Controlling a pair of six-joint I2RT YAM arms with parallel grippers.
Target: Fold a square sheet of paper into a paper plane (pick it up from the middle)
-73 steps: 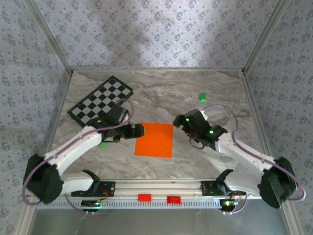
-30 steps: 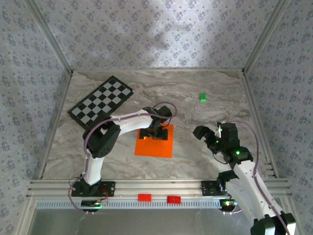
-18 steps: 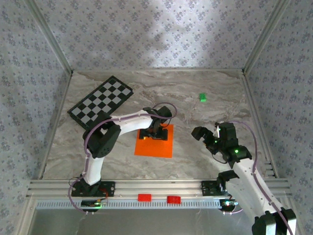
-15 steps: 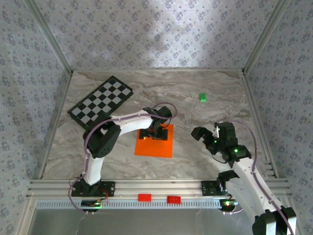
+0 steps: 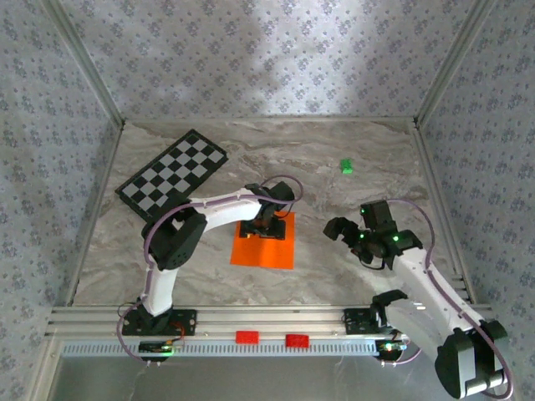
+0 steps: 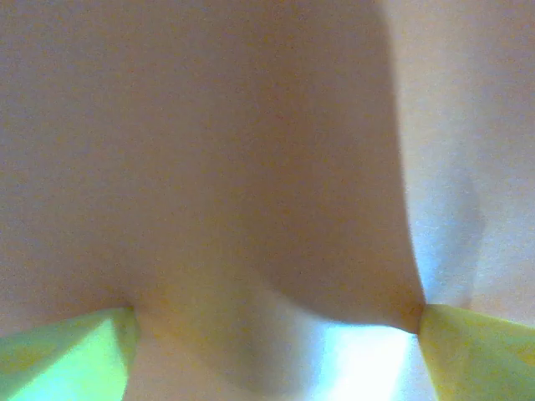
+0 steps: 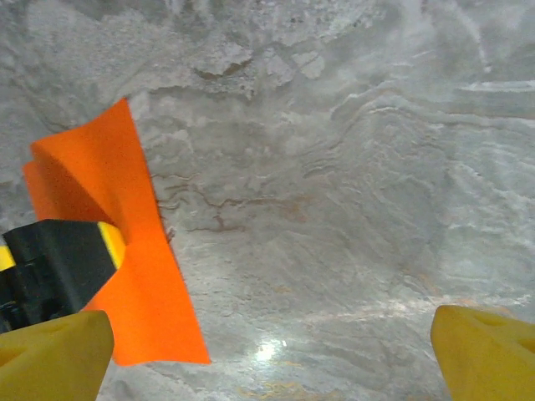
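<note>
The square sheet of paper [image 5: 264, 247] lies bright orange on the marble table, in the middle. My left gripper [image 5: 266, 224] points down onto its far half. In the left wrist view the blurred paper [image 6: 251, 167] is very close, and it bulges between the wide-apart yellow-green fingertips [image 6: 67, 351] of my left gripper [image 6: 272, 347], which is open. The right wrist view shows the paper [image 7: 146, 284] with its far part lifted off the table around a black, yellow-tipped left finger [image 7: 63, 267]. My right gripper [image 5: 338, 227] hovers open to the right of the sheet, with only marble between its fingers [image 7: 272, 351].
A black-and-white checkered board [image 5: 173, 170] lies at the back left. A tiny green block [image 5: 345, 166] sits at the back right. Two red blocks [image 5: 247, 337] are on the front rail. Patterned walls enclose the table [image 5: 376, 167].
The left arm has swung over the sheet and settled on it, holding still over the last second. The right arm drew back to the right, then its gripper edged slightly up and left.
</note>
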